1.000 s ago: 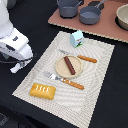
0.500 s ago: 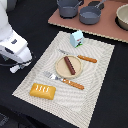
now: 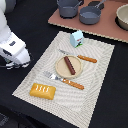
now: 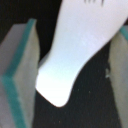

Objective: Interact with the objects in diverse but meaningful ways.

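Note:
In the wrist view a white fish-shaped piece (image 4: 82, 45) sits between my gripper's (image 4: 70, 62) two teal-edged pads (image 4: 20, 80) with dark gaps beside it; the gripper is closing but not yet shut on it. In the exterior view the arm's white hand (image 3: 15, 52) hovers over the dark table at the exterior view's left, beside the placemat; the fingers and the piece are hidden there. A brown sausage (image 3: 70, 65) lies on a round tan plate (image 3: 59, 71). The golden scored bread loaf (image 3: 43, 91) sits on the mat's near corner. The white-blue-green carton (image 3: 76, 38) stands at the mat's far edge.
A striped placemat (image 3: 100, 85) carries an orange-handled knife (image 3: 80, 57) and fork (image 3: 65, 81) beside the plate. On the brown board (image 3: 110, 31) behind stand two grey pots (image 3: 68, 7) (image 3: 91, 14) and a beige bowl (image 3: 123, 15).

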